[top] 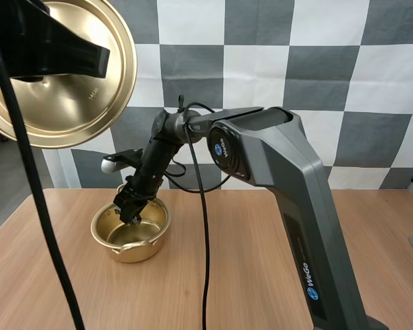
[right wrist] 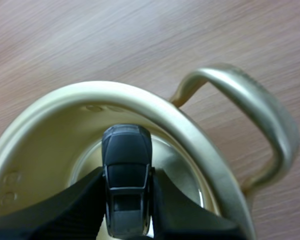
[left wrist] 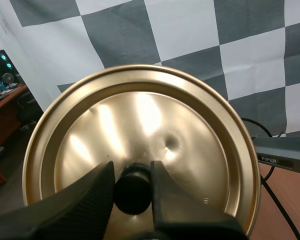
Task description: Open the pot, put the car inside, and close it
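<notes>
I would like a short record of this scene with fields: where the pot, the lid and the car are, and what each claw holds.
pot: on the table, open
lid: up in the air, away from the pot
left claw: holds the lid by its knob
car: dark, within the pot's mouth
right claw: pinches the car
steps left: release the car, close the pot

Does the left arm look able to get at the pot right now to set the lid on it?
Probably not yet. The right pincer is down inside the pot, shut on the car, and its arm crosses the opening. The left pincer holds the lid by its knob, high above the table.
</notes>
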